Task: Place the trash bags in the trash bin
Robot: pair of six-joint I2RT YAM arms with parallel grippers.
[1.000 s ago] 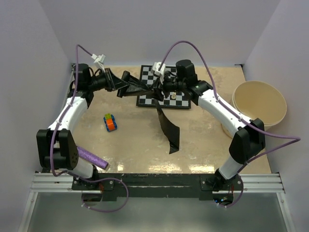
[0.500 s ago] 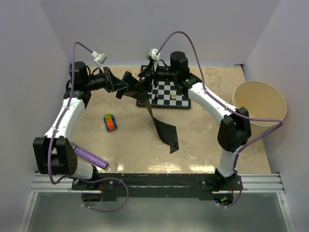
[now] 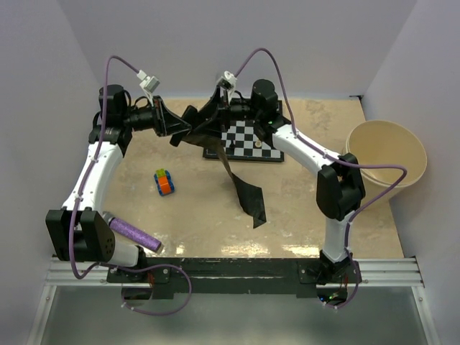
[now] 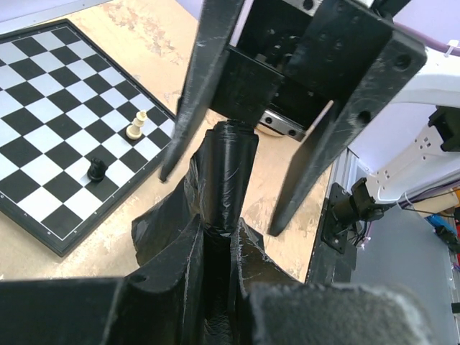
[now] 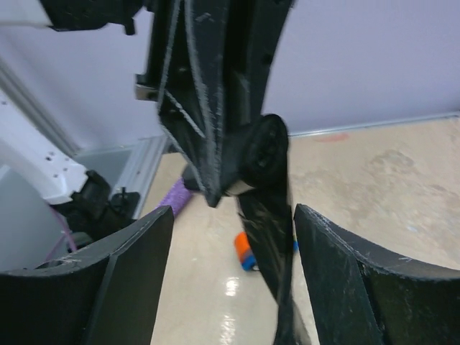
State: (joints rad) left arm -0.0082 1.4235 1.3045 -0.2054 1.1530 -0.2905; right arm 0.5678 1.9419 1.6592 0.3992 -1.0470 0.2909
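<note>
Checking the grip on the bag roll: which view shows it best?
Left wrist: the roll fills the centre, clamped by the left gripper, the right gripper open around its far end. Right wrist shows only its end; top view, a small dark bundle.

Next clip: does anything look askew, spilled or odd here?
Yes. The glossy black trash bag roll, clamped in the left gripper, is partly unrolled: a long strip of black film trails down onto the beige table, well short of the round cream plastic bin.
</note>
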